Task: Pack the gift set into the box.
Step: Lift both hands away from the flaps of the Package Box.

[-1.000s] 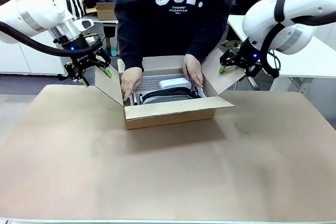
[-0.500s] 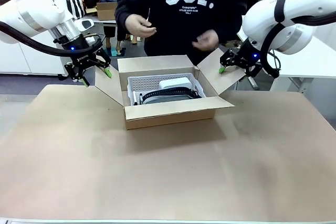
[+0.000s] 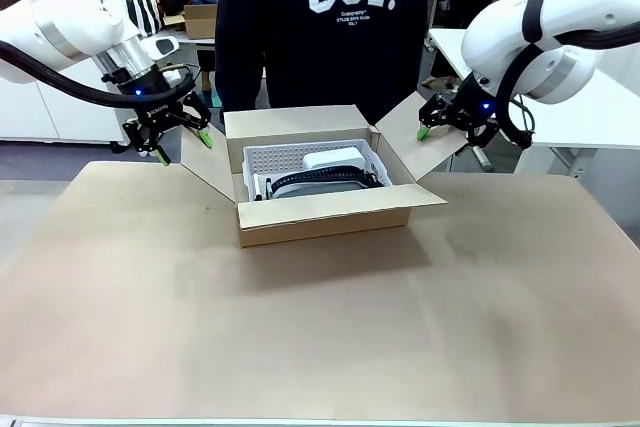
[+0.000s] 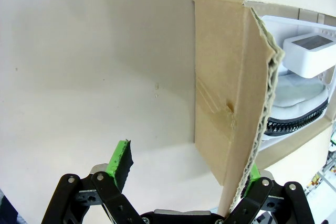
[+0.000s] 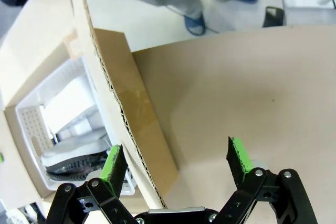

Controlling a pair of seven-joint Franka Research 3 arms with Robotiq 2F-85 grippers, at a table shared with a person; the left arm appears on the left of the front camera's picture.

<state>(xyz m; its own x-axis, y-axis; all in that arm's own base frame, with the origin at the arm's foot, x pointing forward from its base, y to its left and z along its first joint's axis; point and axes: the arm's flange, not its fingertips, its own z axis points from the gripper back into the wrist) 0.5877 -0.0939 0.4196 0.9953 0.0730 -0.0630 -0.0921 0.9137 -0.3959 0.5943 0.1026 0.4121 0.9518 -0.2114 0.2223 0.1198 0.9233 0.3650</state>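
Closest to me is a wide stretch of bare brown table covering, and past it, midway along the table's far edge, sits the box with all four flaps folded outward. The gift set lies down inside it: the pale perforated tray fills the bottom, the small white block rests in it toward the back, and the dark curved piece lies just in front of that block. At the box's left side the left gripper hangs by the raised side flap with its fingers spread, and its wrist camera shows the flap's corrugated edge running up between the green pads, close to the far one; whether it touches I cannot tell. At the other side the right gripper is likewise spread wide, straddling the right flap's outer edge, one pad on the box side and one over the table. Beyond the box a person in a dark sweatshirt lettered "CGP." stands close against the table
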